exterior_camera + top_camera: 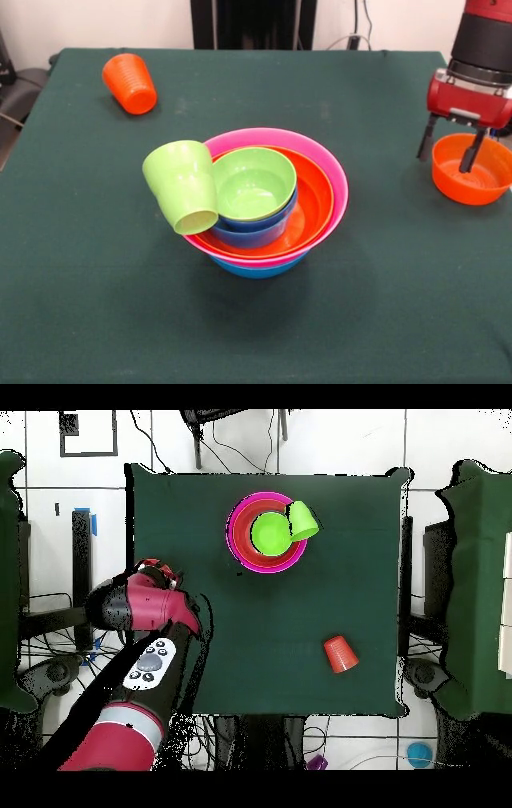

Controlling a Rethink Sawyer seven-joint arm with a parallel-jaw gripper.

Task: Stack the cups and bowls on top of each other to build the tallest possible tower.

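Front: pile of bowls [276, 210] mid-desk [96, 304], green cup [182, 186] tilted against its rim, orange cup [130, 82] lying well apart. Gripper [452, 154] with jaws apart, straddling small orange bowl's [472, 170] rim. Overhead: same pile [266, 532]; arm [145, 609] covering bowl.

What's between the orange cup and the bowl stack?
Nothing: in the front view only bare green tablecloth separates the tipped orange cup from the bowl stack; the overhead view agrees.
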